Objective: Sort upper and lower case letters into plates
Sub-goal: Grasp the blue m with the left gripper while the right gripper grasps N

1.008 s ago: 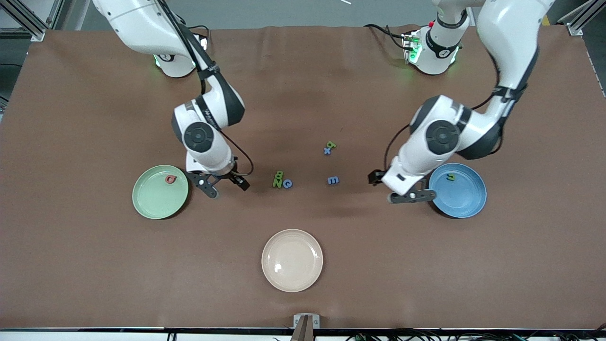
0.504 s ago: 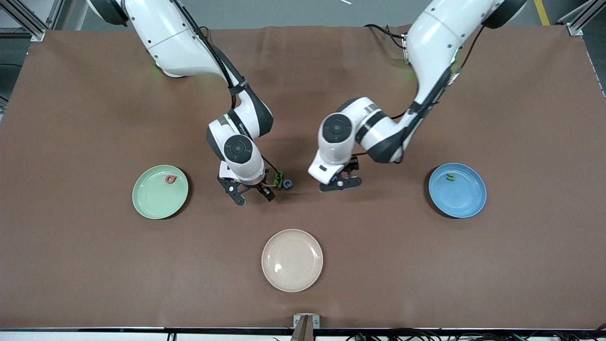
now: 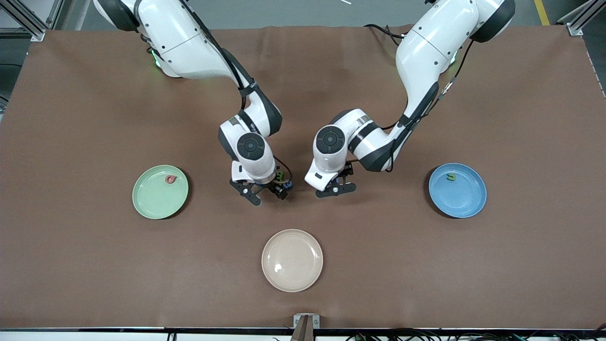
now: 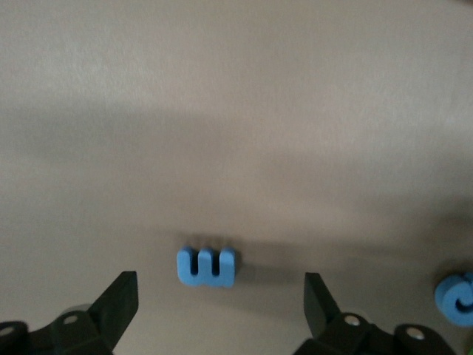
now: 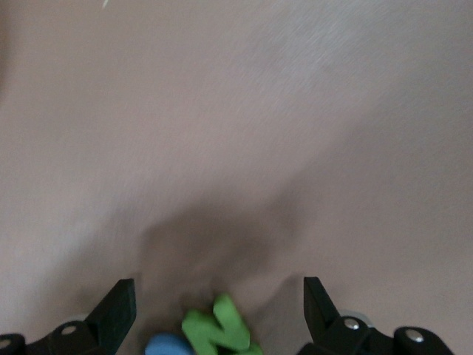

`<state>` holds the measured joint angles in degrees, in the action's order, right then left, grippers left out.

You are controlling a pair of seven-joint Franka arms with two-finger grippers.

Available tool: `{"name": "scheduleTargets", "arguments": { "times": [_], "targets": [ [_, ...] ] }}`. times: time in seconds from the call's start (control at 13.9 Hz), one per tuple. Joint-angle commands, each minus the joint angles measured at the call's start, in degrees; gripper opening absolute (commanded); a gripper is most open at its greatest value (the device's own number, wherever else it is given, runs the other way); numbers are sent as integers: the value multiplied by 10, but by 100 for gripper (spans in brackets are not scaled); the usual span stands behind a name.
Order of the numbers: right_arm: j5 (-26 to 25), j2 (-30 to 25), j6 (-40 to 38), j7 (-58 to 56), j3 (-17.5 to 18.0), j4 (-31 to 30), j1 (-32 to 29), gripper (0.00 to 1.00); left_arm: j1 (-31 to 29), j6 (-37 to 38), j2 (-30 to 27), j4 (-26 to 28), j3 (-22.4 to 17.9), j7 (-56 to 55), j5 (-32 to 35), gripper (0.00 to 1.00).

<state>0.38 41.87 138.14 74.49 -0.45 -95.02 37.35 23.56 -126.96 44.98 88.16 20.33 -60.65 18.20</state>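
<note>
Both grippers spread wide: left gripper (image 4: 220,310) over blue letter (image 4: 206,266), right gripper (image 5: 219,314) over green letter (image 5: 219,328).

brown table cover (image 3: 94,265), grey floor (image 3: 293,12), perhaps aluminium framing (image 3: 28,21)

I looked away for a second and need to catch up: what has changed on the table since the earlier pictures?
Both arms swung in from beside their plates to the middle. The left gripper now hovers, jaws open, over the blue m; the right gripper, also open, over the green N and blue letter. Nothing was grasped. The green plate, blue plate and beige plate are unchanged.
</note>
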Motion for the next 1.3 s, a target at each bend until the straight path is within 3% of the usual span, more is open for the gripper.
{"name": "scheduleTargets", "arguments": {
  "times": [0.0,0.22,0.5,1.08,1.22],
  "targets": [
    [-10,3,2,-50,-5,3,18,98,-7,-8,6,-6,1,0,11,94],
    [-12,3,3,-96,-6,2,16,96,-11,-20,6,9,0,0,11,85],
    [-13,2,2,-148,-10,2,-1,95,-14,-66,7,36,-1,-32,15,86],
    [-15,1,3,-149,-10,-31,20,94,-11,-70,13,48,-1,-41,15,86],
    [-15,0,0,-149,-9,-31,20,94,-12,-70,13,50,-1,-41,16,76]
  ]
}}
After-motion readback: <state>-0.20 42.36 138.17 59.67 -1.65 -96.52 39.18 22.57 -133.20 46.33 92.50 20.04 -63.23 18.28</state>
